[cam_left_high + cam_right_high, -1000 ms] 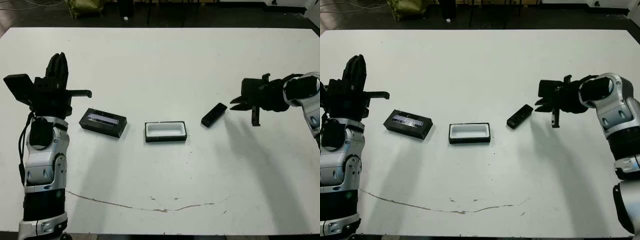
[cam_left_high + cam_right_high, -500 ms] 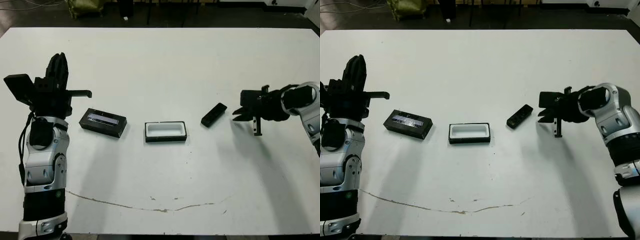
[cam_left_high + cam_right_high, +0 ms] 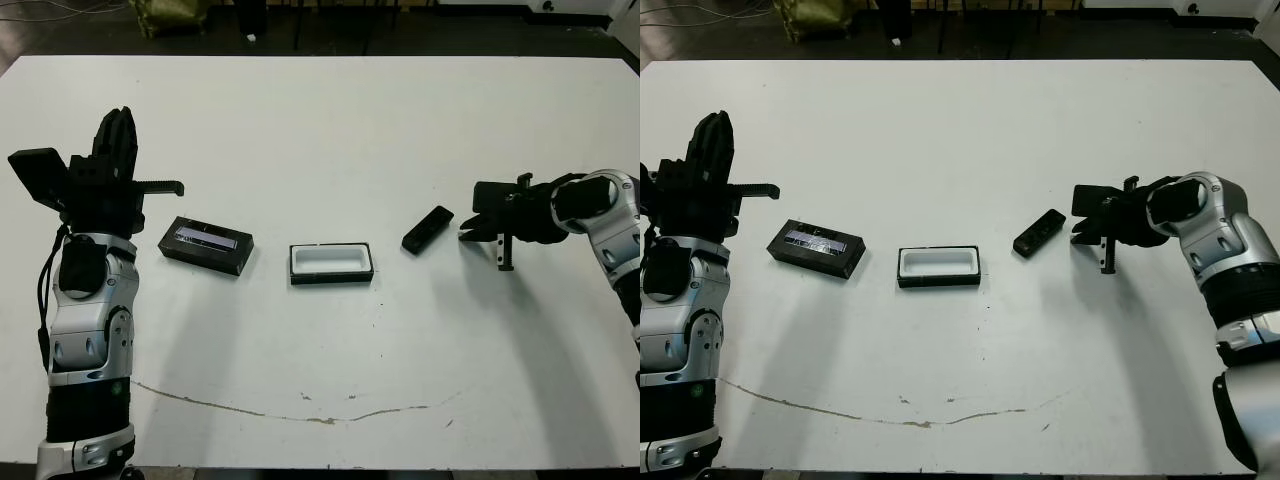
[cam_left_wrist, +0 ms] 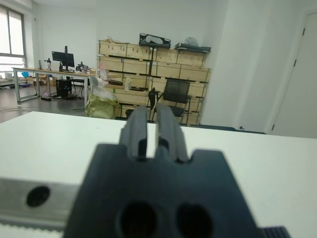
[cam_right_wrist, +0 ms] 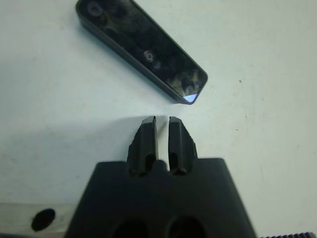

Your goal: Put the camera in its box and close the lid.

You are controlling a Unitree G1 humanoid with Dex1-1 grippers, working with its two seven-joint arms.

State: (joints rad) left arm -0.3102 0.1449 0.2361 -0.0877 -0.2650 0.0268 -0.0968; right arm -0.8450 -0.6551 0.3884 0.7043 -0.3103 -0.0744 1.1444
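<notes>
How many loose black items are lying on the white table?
3. The lid lies nearest the left gripper, the open box sits in the middle, and the camera lies just before the right gripper. None seems hidden.

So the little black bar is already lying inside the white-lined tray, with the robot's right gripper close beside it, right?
Not quite. The camera lies on the bare table, right of the box, which is empty, as the left eye view shows. The right gripper is indeed close beside it.
</notes>
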